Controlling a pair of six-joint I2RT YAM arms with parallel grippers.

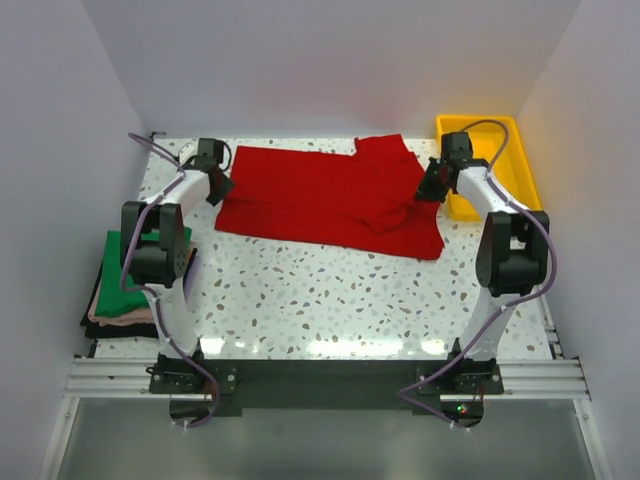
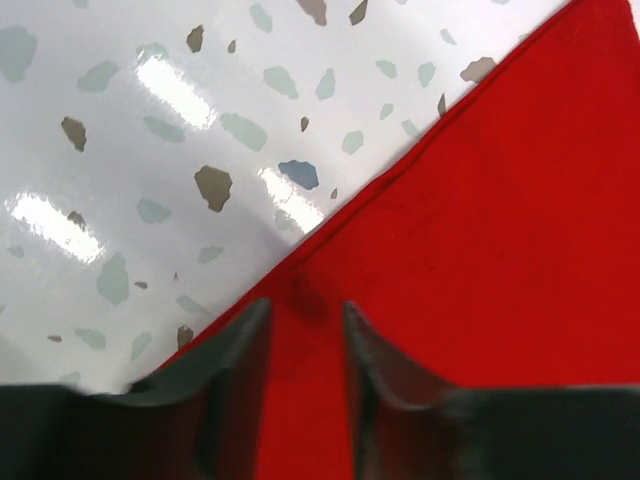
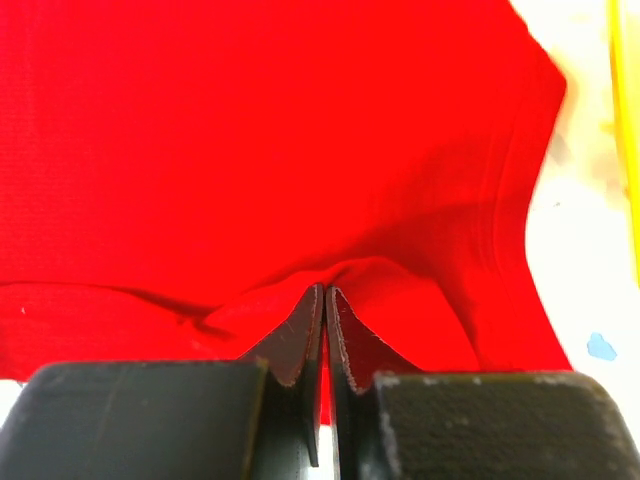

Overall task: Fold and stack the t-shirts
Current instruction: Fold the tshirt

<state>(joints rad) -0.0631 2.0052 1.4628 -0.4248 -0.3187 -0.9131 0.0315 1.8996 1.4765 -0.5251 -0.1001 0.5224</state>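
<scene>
The red t-shirt [image 1: 320, 195] lies spread on the table at the back centre, with one part folded over near its right side. My left gripper [image 1: 218, 187] is at the shirt's left edge. In the left wrist view it [image 2: 305, 312] is open, its jaws apart over the red cloth's [image 2: 480, 240] hem. My right gripper [image 1: 431, 188] is at the shirt's right edge. In the right wrist view it [image 3: 325, 292] is shut, pinching a raised fold of the red cloth [image 3: 280, 150]. The dark green t-shirt [image 1: 135, 270] lies folded at the left.
The green shirt tops a small pile of folded cloth [image 1: 118, 315] at the table's left edge. A yellow plastic tray [image 1: 505, 170] stands at the back right, just beyond my right gripper. The speckled white table [image 1: 330, 300] shows in front of the red shirt.
</scene>
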